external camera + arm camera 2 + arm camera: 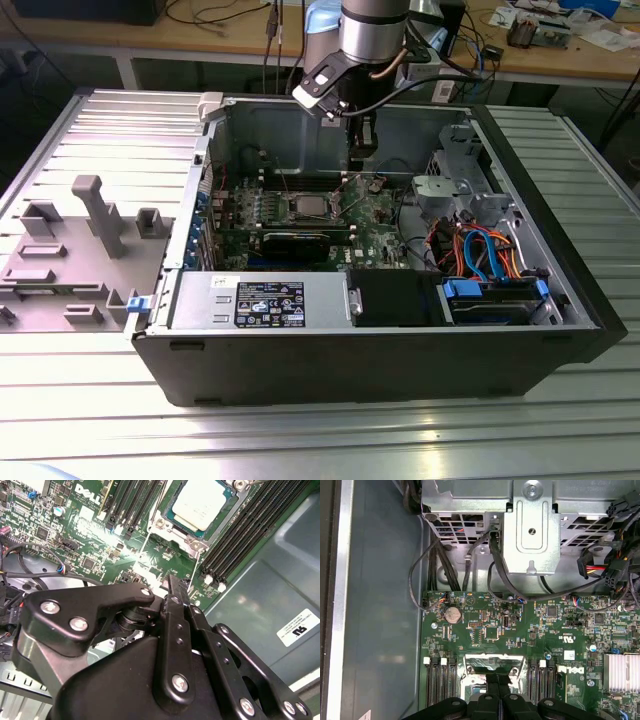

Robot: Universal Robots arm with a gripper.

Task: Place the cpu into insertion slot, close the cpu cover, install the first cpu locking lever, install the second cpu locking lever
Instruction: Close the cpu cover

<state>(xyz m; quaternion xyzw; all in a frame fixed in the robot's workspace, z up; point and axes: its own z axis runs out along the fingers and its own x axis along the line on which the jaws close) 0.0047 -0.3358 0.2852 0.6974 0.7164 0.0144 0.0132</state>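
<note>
Step in hand, by my read: past chip placement and into the cover/lever stage. The cpu (204,502) already lay flat in the insertion slot (168,524), silver top up, on the green motherboard (485,625) inside the open PC case (380,360). Whether the cpu cover sat shut over it, or any lever was latched, couldn't be told.

The fingers (175,615) were drawn together to a narrow tip, w/ nothing seen btwn them.

Any move at the slot prob. calls for fine tip aim. The metal parts there are thin and sit close to the memory slots (240,535), so there's little room for side slip.

Pos. of the cpu vs. the fingers: in the second wrist view the tips stood just off one corner of the slot, over bare board and clear of the chip. In the exterior view they hung above the board, to the exterior view's right of the slot.
</note>
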